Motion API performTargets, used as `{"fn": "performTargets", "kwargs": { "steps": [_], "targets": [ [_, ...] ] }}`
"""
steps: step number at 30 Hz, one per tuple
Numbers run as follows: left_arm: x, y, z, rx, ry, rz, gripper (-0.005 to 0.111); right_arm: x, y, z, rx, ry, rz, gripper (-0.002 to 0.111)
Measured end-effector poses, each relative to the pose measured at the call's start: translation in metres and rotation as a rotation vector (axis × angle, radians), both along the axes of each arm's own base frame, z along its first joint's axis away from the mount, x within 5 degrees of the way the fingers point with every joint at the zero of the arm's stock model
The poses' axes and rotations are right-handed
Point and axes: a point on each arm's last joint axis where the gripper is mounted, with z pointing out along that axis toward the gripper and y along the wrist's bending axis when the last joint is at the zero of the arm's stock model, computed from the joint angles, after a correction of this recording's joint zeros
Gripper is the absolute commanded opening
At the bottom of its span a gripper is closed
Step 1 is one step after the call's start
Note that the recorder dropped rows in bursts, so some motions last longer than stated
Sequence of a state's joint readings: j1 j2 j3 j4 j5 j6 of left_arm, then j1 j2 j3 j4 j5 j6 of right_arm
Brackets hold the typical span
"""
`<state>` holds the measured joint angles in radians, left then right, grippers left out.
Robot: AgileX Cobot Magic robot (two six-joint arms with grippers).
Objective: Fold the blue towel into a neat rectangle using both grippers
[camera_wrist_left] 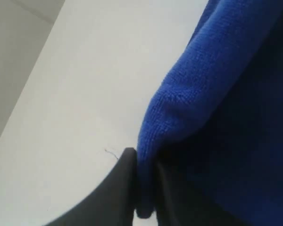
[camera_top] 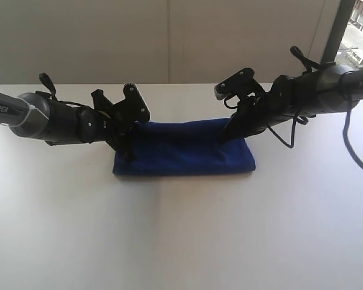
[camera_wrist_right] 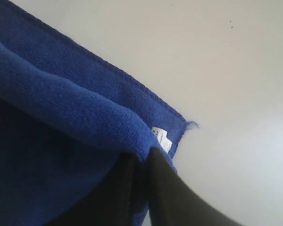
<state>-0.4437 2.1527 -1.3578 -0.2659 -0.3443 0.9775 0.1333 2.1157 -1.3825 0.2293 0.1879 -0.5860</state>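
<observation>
Blue terry cloth, soft and light: the blue towel will sag and slide rather than hold a shape, so I judge it wants taking by its corners, both layers together. Nearest the camera the white table is bare and wide, good room for dragging or laying over. Next comes the towel's near edge, which looks rounded; the cloth lies in a long rectangle, its upper layer raised, towards the table's back. At its far edge the left gripper is opening at the left corner, cloth still between its fingers. The right gripper pinches the right corner just beside a small white label. Beyond, the table ends near a pale wall, leaving less room.
</observation>
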Motion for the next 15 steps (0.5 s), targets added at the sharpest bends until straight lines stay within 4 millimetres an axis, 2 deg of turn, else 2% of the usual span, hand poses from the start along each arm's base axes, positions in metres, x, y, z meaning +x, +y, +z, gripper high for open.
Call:
{"fn": "performTargets", "kwargs": {
  "steps": [3,6,12,15],
  "targets": [
    [0.0,0.0,0.001,-0.001,-0.007,0.002,0.055,0.0,0.0,0.0,0.001,0.0,-0.001,0.045],
    [0.002,0.0,0.003,-0.008,-0.037,0.01,0.064,0.0,0.0,0.0,0.004,0.001,-0.005,0.059],
    [0.006,0.001,0.009,-0.026,-0.119,0.031,0.067,-0.001,0.0,-0.001,0.019,0.022,-0.017,0.06],
    [0.007,0.001,0.012,-0.031,-0.144,0.037,0.067,-0.001,-0.004,0.006,0.021,0.008,-0.025,0.06]
  ]
}}
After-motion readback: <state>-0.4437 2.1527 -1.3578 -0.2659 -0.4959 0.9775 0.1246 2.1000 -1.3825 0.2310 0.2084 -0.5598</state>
